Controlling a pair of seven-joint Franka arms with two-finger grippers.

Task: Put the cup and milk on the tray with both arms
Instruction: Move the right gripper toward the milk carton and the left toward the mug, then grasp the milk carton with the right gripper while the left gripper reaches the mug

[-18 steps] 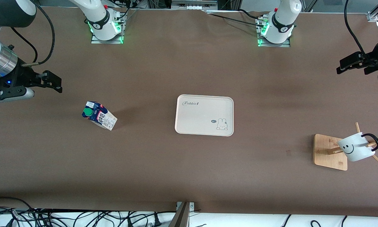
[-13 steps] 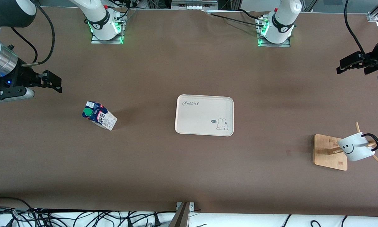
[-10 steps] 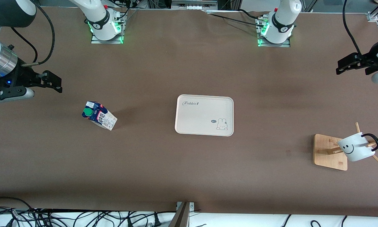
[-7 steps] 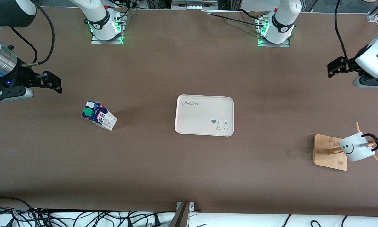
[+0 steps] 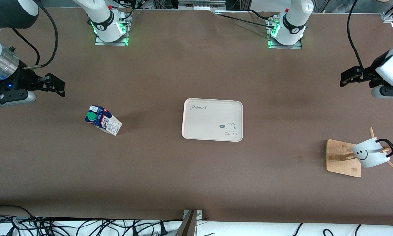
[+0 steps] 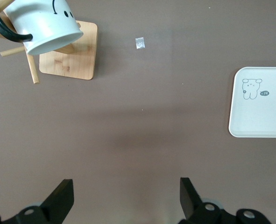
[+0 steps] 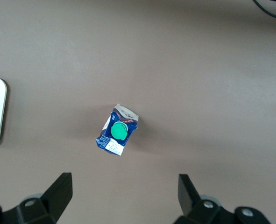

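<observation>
Brown worktop [image 5: 196, 177] with cream tray [image 5: 212, 119] at centre, bare, between both hands. Wooden rack [image 5: 343, 158] carries the tilted cup [image 5: 369, 152], well apart from the left hand [image 5: 347, 77], released above the worktop's left-arm end. Milk [image 5: 103, 120] stands upright near the right hand [image 5: 54, 86], likewise released, hovering at the right-arm end.

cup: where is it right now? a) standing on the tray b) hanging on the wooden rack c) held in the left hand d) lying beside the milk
b: the cup hangs tilted on a peg of the wooden rack, apart from the bare tray.
</observation>
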